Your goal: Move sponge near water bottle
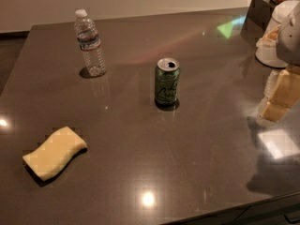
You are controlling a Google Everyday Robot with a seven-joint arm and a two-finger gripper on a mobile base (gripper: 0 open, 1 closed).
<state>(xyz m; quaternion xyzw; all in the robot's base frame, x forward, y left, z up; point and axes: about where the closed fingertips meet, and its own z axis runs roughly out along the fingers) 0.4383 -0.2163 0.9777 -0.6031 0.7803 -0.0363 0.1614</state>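
Since the gripper (280,97) hung at the right edge of the table (197,163), clear of every object on it, the step in hand looked to be the reach for the sponge (55,153). The gripper was spread wide. The sponge lay flat and well apart from the gripper, far across the table beyond the green can (167,82), toward the near corner. The water bottle (90,43) stood upright, also far from the gripper, past the can and farther back than the sponge. To do this well, the gripper would probably need to pass in front of the can, come down across the sponge's narrow waist, and pinch gently, since it looked soft and low. The carry should end just beside the bottle without touching it, as so light a bottle would likely tip.
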